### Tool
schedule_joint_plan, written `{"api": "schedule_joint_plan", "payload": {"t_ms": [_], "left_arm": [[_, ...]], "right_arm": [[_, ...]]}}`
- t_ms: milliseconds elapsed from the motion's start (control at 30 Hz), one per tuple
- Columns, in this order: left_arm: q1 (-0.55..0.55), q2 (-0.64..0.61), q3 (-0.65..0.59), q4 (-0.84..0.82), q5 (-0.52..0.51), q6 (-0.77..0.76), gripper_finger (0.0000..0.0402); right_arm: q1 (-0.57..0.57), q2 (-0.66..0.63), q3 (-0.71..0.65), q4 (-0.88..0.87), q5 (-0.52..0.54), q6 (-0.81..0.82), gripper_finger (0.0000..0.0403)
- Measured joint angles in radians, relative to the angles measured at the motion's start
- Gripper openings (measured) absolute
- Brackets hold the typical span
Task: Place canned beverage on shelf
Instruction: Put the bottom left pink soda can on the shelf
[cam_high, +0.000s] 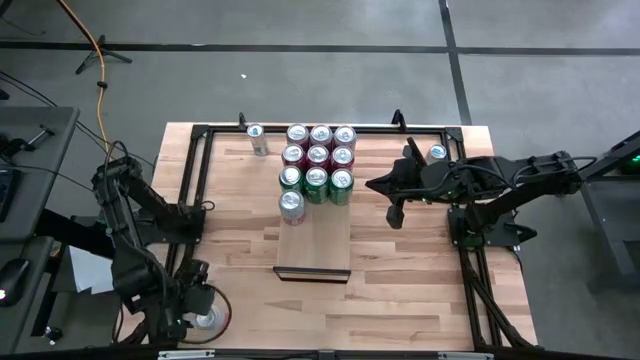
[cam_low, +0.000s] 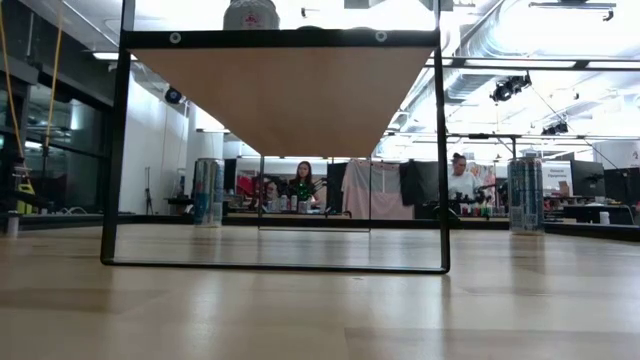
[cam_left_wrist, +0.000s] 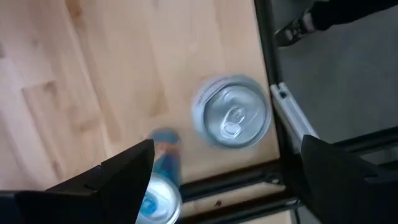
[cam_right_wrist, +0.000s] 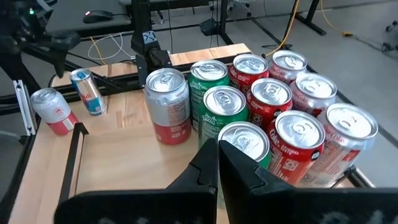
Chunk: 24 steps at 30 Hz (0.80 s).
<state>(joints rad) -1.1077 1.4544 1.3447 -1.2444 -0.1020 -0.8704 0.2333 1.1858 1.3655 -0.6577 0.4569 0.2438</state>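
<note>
While the left gripper (cam_high: 205, 318) hovers wide open over a can (cam_high: 207, 320) at the counter's (cam_high: 400, 280) corner, the right gripper (cam_high: 378, 185), jaws shut and empty, sits beside the shelf (cam_high: 315, 245) holding ten cans (cam_high: 318, 160).

Pale smooth wood shelf (cam_high: 322, 238), butcher-block wooden tabletop (cam_high: 400, 290), shiny metal cans (cam_right_wrist: 267, 124), matt black metal frame (cam_high: 470, 290)

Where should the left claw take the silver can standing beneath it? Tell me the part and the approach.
Probably grip the silver can across its round side wall, coming straight down: it stands upright, lid up, beneath the open left claw. Keep fingers off the black frame rail beside it. The right claw waits near the shelf.
</note>
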Motion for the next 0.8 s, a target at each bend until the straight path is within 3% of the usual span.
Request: {"api": "schedule_joint_plan", "payload": {"t_ms": [200,467,800], "left_arm": [[-0.035,0.030,-0.047,0.155,-0.023,0.040,0.0337],[-0.040,0.149,-0.048,0.137,-0.053,0.122,0.0337],[-0.039,0.237,-0.048,0.139,-0.031,0.097,0.0336]], "right_arm": [[0.000,0.000,0.000,-0.020,-0.002,0.018,0.0000],[0.000,0.000,0.000,-0.020,0.004,0.018,0.0000],[0.000,0.000,0.000,-0.020,0.005,0.018,0.0000]]}}
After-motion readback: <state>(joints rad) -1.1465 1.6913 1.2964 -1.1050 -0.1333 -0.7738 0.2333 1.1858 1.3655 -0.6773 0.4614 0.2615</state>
